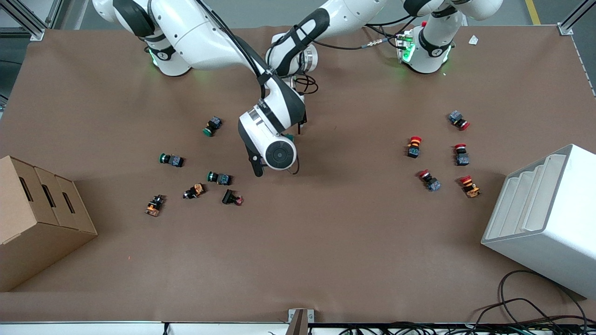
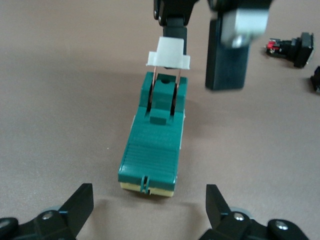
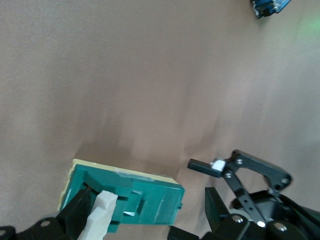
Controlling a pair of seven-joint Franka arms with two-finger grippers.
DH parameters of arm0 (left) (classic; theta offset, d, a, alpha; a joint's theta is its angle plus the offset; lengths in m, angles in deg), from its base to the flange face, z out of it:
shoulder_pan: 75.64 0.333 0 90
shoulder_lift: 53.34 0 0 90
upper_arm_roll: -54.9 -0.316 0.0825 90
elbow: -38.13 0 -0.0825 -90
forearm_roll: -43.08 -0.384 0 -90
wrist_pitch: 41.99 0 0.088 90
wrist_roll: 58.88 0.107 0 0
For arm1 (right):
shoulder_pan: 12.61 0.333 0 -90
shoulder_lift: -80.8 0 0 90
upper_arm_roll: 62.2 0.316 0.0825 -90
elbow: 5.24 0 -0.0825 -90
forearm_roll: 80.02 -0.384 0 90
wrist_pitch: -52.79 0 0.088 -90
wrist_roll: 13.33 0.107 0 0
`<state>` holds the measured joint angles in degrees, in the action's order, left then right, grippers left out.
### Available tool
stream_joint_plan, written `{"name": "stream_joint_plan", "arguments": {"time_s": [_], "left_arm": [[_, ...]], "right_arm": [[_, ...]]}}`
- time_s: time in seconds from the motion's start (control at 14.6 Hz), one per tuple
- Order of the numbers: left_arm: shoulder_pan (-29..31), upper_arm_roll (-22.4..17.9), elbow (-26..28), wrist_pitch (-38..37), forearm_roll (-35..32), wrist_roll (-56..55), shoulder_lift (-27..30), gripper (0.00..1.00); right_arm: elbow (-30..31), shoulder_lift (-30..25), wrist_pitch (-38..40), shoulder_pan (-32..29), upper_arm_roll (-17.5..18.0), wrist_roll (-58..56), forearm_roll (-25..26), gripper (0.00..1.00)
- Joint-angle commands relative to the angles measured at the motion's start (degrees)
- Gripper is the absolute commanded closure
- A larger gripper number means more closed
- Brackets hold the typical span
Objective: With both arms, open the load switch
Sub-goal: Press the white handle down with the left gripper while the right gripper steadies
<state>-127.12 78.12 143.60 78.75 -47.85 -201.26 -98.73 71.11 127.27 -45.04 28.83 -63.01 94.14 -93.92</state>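
Observation:
The load switch (image 2: 152, 145) is a dark green block on a cream base, lying on the table mid-way between the two arms' ends. Its white lever (image 2: 169, 54) stands raised on two thin metal legs. In the front view only a green sliver of the load switch (image 1: 290, 137) shows beside the right arm's wrist. My right gripper (image 3: 147, 212) is open over the lever end, with one finger (image 3: 80, 215) against the white lever (image 3: 102, 215) and the other clear of the block. My left gripper (image 2: 150, 205) is open just off the ribbed end, touching nothing.
Green-capped push-buttons (image 1: 171, 159) and orange ones (image 1: 155, 205) lie toward the right arm's end, red-capped ones (image 1: 413, 146) toward the left arm's end. A cardboard box (image 1: 37, 209) and a white bin (image 1: 545, 214) stand at the table's two ends. Cables (image 1: 521, 316) trail along the front edge.

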Motion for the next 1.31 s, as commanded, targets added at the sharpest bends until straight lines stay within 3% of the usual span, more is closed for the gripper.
{"name": "stream_joint_plan", "arguments": {"time_s": [0.0, 0.21, 1.24], "left_arm": [[-1.5, -0.5, -0.6, -4.0, -4.5, -2.7, -2.6, 0.01], [-2.3, -0.5, -0.6, -5.5, -8.5, -6.8, -4.5, 0.0], [-3.2, -0.5, -0.6, -5.7, -8.5, -6.7, -5.1, 0.0]], "right_arm": [[0.2, -1.6, 2.9, 0.2, -0.3, 0.5, -0.8, 0.0], [-0.2, -1.8, 4.5, 0.3, -0.3, 0.5, -0.9, 0.0], [3.2, -1.1, 3.2, 2.4, 2.0, 0.8, -0.8, 0.0]]}}
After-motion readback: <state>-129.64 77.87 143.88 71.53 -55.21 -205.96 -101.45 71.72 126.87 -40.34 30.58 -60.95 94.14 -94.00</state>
